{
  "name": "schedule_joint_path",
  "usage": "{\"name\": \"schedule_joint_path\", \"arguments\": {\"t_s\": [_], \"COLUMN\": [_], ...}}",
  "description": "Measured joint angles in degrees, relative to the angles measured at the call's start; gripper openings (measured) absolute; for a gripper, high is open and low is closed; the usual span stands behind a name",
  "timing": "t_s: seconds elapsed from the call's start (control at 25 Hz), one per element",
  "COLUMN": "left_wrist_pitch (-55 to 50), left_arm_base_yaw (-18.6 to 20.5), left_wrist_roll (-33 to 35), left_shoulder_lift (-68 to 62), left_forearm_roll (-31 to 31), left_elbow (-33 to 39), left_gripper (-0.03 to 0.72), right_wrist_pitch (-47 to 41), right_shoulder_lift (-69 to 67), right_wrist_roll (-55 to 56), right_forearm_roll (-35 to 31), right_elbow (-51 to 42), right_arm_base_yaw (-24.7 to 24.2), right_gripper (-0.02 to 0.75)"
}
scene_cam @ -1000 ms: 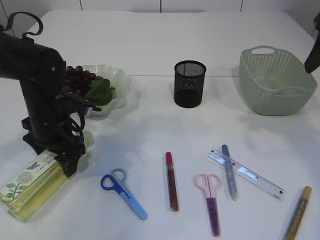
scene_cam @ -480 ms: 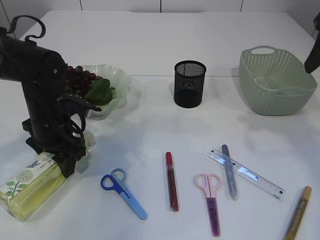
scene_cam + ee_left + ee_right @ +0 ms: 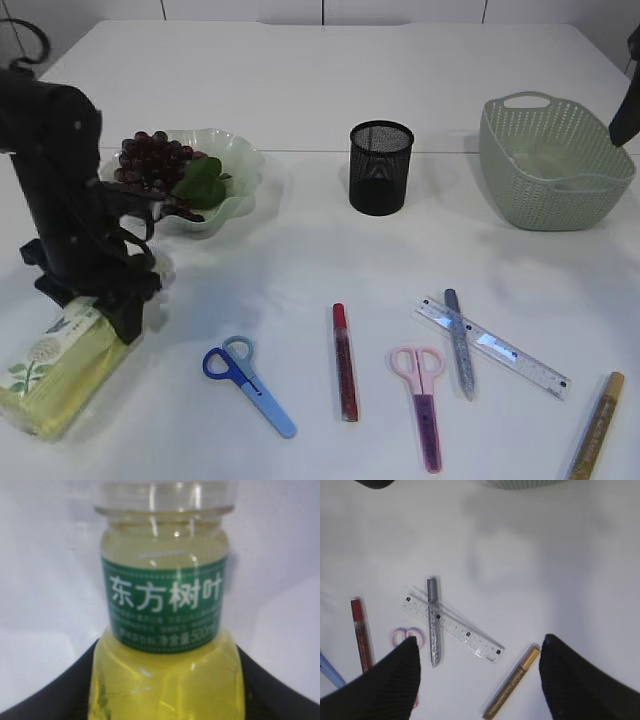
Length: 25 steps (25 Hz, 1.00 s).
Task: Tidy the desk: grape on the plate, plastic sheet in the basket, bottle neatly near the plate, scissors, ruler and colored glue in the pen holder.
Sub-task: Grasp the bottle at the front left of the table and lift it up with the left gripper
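A bottle [image 3: 55, 368] of yellow drink lies at the front left; its green neck label fills the left wrist view [image 3: 165, 605]. My left gripper [image 3: 118, 318] is shut on its shoulder, a black jaw on each side [image 3: 166, 680]. Grapes [image 3: 152, 160] lie on the pale green plate [image 3: 238, 165]. Blue scissors [image 3: 248, 385], red glue [image 3: 344, 362], pink scissors [image 3: 425, 405], silver glue [image 3: 458, 342], ruler [image 3: 492, 347] and gold glue [image 3: 595, 425] lie at the front. My right gripper [image 3: 477, 680] is open above ruler [image 3: 452, 625] and gold glue [image 3: 512, 690]. I cannot make out the plastic sheet.
The black mesh pen holder [image 3: 380, 167] stands at the middle back. The green basket [image 3: 555, 160] stands at the back right, with the right arm [image 3: 625, 110] at the frame edge beside it.
My left arm has moved slightly left and its gripper has closed on the bottle, which lies about where it was. The right arm has not moved.
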<state>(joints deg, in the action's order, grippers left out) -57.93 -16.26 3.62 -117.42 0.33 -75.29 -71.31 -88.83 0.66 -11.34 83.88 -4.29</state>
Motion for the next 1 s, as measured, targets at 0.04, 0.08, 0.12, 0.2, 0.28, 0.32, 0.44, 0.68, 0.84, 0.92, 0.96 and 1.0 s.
{"name": "schedule_joint_path", "arguments": {"t_s": [0.04, 0.08, 0.12, 0.2, 0.28, 0.32, 0.44, 0.68, 0.84, 0.92, 0.96, 1.0], "left_wrist_pitch": [0.5, 0.7, 1.0, 1.4, 1.4, 1.4, 3.0, 12.0, 22.4, 28.6, 32.4, 35.4], "left_arm_base_yaw": [1.1, 2.2, 3.0, 4.9, 6.0, 6.3, 6.3, 6.3, 6.3, 6.3, 6.3, 6.3], "left_wrist_roll": [-0.7, -1.7, -3.0, -5.8, -7.6, -8.2, -9.9, -12.7, -13.8, -14.4, -14.6, -14.6], "left_shoulder_lift": [0.8, 2.0, 3.5, 6.6, 10.1, 11.8, 16.4, 25.3, 32.8, 36.1, 37.6, 38.7], "left_forearm_roll": [-1.0, -1.7, -2.3, -2.6, -2.5, -2.3, -2.5, -2.7, -2.7, -2.7, -2.7, -2.7], "left_elbow": [0.1, 0.1, 0.1, 0.1, 0.1, 0.5, 3.0, 15.4, 24.5, 28.3, 30.2, 32.0], "left_gripper": [0.438, 0.438, 0.438, 0.438, 0.438, 0.438, 0.438, 0.438, 0.438, 0.438, 0.438, 0.438], "right_wrist_pitch": [0.0, 0.0, 0.0, 0.0, 0.0, 0.0, 0.0, 0.0, 0.0, 0.0, 0.0, 0.0], "right_shoulder_lift": [0.0, 0.0, 0.0, 0.0, 0.0, 0.0, 0.0, 0.0, 0.0, 0.0, 0.0, 0.0], "right_wrist_roll": [0.0, 0.0, 0.0, 0.0, 0.0, 0.0, 0.0, 0.0, 0.0, 0.0, 0.0, 0.0], "right_forearm_roll": [0.0, 0.0, 0.0, 0.0, 0.0, 0.0, 0.0, 0.0, 0.0, 0.0, 0.0, 0.0], "right_elbow": [0.0, 0.0, 0.0, 0.0, 0.0, 0.0, 0.0, 0.0, 0.0, 0.0, 0.0, 0.0], "right_arm_base_yaw": [0.0, 0.0, 0.0, 0.0, 0.0, 0.0, 0.0, 0.0, 0.0, 0.0, 0.0, 0.0], "right_gripper": [0.575, 0.575, 0.575, 0.575, 0.575, 0.575, 0.575, 0.575, 0.575, 0.575, 0.575, 0.575]}}
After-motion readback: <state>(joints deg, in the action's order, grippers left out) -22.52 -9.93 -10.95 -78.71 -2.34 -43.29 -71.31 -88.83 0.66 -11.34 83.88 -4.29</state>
